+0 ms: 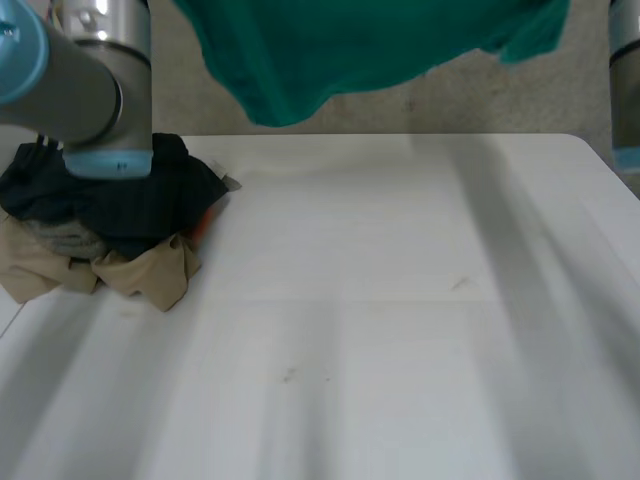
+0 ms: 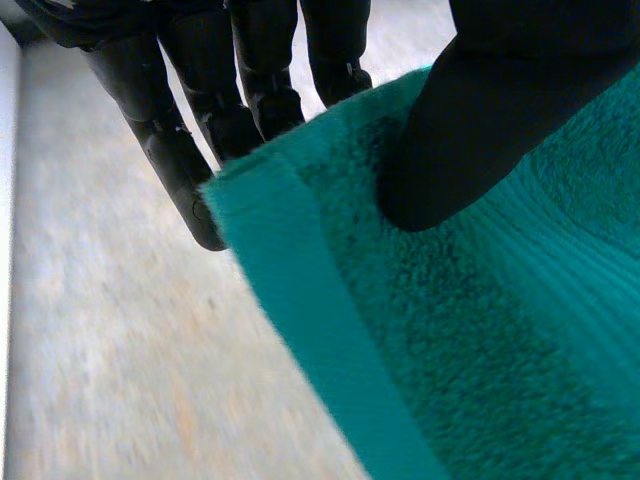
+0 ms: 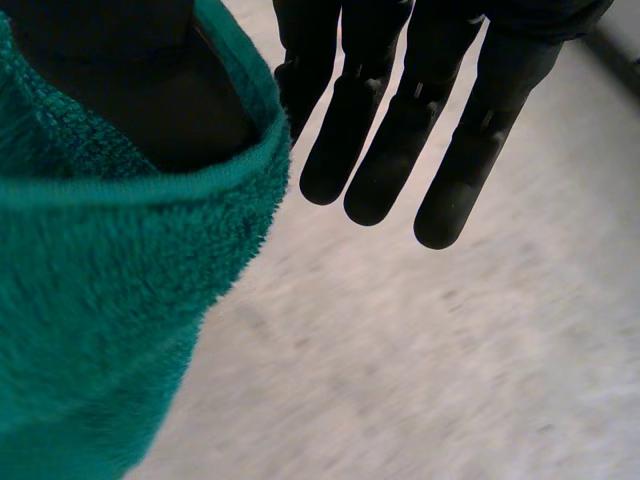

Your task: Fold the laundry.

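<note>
The green towel point(image 1: 350, 50) hangs in the air over the far edge of the table point(image 1: 400, 300), spread between the two hands. The left hand point(image 2: 480, 110) pinches it near a corner, thumb on the pile and fingers behind the hem. The right hand point(image 3: 420, 120) grips the other end with its thumb, the rest of its fingers straight. It looks soft, thick, limp and fairly light, and grips best at the corners. A pile of clothes point(image 1: 110, 220) waits at the far left.
</note>
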Robot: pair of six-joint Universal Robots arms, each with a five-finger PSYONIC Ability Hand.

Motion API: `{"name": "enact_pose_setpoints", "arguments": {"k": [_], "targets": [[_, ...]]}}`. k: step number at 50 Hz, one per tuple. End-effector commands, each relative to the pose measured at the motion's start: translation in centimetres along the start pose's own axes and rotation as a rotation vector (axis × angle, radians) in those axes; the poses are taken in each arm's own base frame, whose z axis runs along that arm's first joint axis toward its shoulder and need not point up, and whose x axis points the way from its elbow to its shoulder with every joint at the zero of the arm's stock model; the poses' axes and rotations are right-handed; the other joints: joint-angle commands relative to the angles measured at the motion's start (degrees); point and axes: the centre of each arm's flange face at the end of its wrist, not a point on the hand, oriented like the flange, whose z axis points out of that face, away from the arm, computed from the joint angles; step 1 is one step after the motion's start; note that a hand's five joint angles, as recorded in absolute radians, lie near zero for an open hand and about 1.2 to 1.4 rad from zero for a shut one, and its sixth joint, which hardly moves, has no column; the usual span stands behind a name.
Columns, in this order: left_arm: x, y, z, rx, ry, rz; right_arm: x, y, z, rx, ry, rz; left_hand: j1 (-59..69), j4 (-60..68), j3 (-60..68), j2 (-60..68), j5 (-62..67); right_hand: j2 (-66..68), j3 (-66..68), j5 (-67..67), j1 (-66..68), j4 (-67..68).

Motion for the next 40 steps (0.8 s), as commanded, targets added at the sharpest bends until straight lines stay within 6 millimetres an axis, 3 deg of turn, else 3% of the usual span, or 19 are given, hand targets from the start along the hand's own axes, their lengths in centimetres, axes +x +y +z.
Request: {"name": "enact_pose_setpoints", "arguments": {"k": [1,3,4,10,16,17,19,21,29,40], "targets": [[0.2,3.7,-6.0,-0.270,0.044,0.017,-2.6,4.6,-4.9,-0.316,-0.219,0.050,13.6,11.2,11.5,11.3,13.4,12.9,12.0,12.2,15.8,11.5],[0.4,4.7,-7.7,-0.336,0.059,0.021,-3.4,6.9,-7.6,-0.455,-0.305,0.075,13.6,11.2,11.5,11.3,13.4,12.9,12.0,12.2,15.8,11.5],[0.4,5.5,-9.3,-0.403,0.075,0.027,-3.8,7.5,-8.6,-0.500,-0.334,0.085,13.6,11.2,11.5,11.3,13.4,12.9,12.0,12.2,15.8,11.5],[0.9,7.7,-14.7,-0.592,0.169,0.076,-6.3,10.9,-15.3,-0.768,-0.504,0.116,13.6,11.2,11.5,11.3,13.4,12.9,12.0,12.2,15.8,11.5],[1.3,8.5,-18.2,-0.675,0.264,0.164,-7.6,13.1,-19.2,-0.899,-0.560,0.119,13.6,11.2,11.5,11.3,13.4,12.9,12.0,12.2,15.8,11.5],[1.3,8.4,-18.4,-0.677,0.268,0.171,-7.6,13.3,-19.5,-0.908,-0.559,0.123,13.6,11.2,11.5,11.3,13.4,8.1,7.2,7.5,11.0,6.7],[1.3,8.3,-18.6,-0.680,0.275,0.180,-7.2,14.1,-20.0,-0.947,-0.531,0.133,13.6,11.2,11.5,11.3,13.4,-17.7,-18.6,-18.4,-14.9,-19.2],[1.3,8.0,-18.4,-0.672,0.274,0.182,-6.6,14.8,-20.2,-0.986,-0.480,0.154,13.6,11.2,11.5,11.3,13.4,-28.7,-29.6,-29.4,-25.9,-30.2],[1.0,6.6,-17.1,-0.624,0.254,0.180,-4.5,16.0,-19.9,-1.060,-0.320,0.259,13.6,11.2,11.5,11.3,13.4,-32.5,-33.4,-33.1,-29.6,-33.9],[1.5,5.4,-15.5,-0.562,0.252,0.170,-3.6,16.3,-20.8,-1.119,-0.344,0.241,13.6,11.2,11.5,11.3,13.4,-30.5,-31.3,-31.1,-27.6,-31.9]]}}
